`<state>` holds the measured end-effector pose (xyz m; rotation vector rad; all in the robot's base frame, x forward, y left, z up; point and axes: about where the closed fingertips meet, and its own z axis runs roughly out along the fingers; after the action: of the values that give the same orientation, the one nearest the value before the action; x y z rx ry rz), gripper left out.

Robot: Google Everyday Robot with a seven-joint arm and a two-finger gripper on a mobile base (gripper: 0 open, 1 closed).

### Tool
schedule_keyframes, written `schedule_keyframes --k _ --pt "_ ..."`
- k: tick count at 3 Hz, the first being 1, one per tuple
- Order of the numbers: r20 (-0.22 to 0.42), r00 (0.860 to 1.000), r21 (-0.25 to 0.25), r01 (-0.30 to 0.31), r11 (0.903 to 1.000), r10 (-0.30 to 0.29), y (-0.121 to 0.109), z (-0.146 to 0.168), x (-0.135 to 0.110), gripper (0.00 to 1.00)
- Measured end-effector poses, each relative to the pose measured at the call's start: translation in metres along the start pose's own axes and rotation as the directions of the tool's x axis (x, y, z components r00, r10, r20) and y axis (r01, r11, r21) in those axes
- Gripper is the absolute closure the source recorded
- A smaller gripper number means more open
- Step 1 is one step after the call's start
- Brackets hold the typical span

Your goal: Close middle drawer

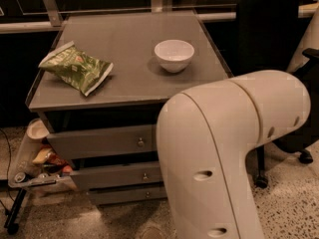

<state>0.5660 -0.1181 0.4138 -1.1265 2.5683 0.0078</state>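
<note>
The grey cabinet [124, 83] has three drawer fronts, one above another. The middle drawer [114, 177] shows its flat grey front and small round knob [145, 176]. It stands out slightly from the cabinet, with a dark gap above it. The taller top drawer front [99, 142] also sticks out a little. The narrow lowest front [127, 195] sits below. My gripper is not in view. My large cream arm [224, 153] fills the lower right and covers the right ends of the drawer fronts.
A green chip bag [75, 66] and a white bowl [173, 55] lie on the cabinet top. A tray of snacks and a cup [35, 156] stands at the left on a stand. A black office chair [279, 44] is at the right.
</note>
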Motion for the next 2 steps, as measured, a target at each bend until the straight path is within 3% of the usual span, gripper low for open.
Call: schedule_keyframes --k 1,2 --pt "0.002 1.0 0.023 -0.003 0.9997 0.003 -0.007 0.0071 -0.0086 1.0" --pt "0.002 1.0 0.025 -0.002 0.9997 0.002 -0.0076 0.0071 -0.0092 0.82"
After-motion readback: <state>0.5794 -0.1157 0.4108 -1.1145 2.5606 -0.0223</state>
